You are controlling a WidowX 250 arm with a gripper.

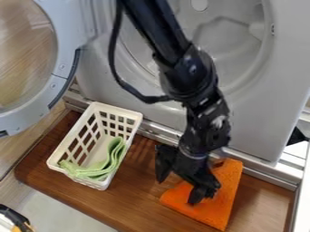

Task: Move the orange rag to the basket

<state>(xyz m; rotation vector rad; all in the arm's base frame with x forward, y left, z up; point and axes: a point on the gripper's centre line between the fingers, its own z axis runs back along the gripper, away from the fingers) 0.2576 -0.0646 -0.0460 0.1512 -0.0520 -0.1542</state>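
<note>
Orange cloth rag on brown wooden tabletop, right of white plastic lattice basket. Black two-finger tool at rag's left side, fingers spread wide, nothing gripped.

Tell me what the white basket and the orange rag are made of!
The basket looks like smooth, hard plastic, because its holey walls stand stiffly. The orange rag seems to be soft, dull cloth, maybe microfiber, because it looks thin and shows no shine.
</note>
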